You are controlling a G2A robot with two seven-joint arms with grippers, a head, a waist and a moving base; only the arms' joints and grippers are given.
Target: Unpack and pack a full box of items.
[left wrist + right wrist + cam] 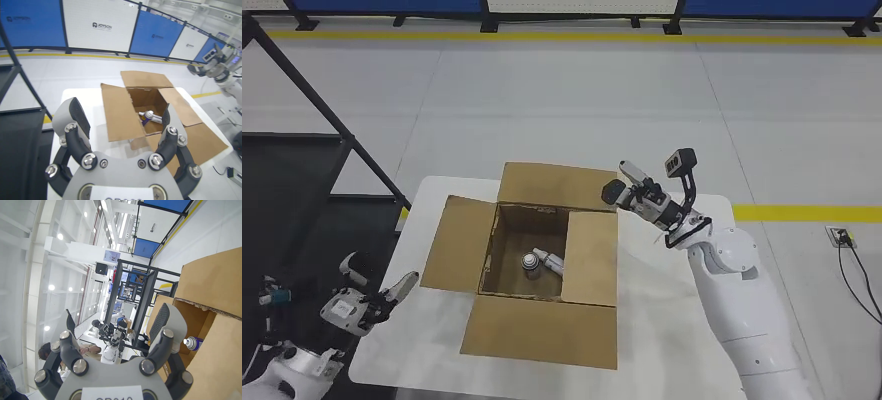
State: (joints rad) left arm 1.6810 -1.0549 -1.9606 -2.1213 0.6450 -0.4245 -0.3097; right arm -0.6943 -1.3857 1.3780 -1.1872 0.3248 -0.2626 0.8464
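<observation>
Box [539, 330] open on the table [652, 340]; spray can [146, 116] and, probably, a tube [157, 118] lie inside. Left gripper [121, 111] and right gripper [116, 311] both gape empty outside it. Unpacking: next you reach in for the can.

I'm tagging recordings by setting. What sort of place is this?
Probably a robot test hall, not a home: blue-and-white partition panels, a yellow floor line, and a high ceiling with round lights.

Bright even light from ceiling lamps [60, 236]; soft shadows; fisheye-curved edges.
</observation>
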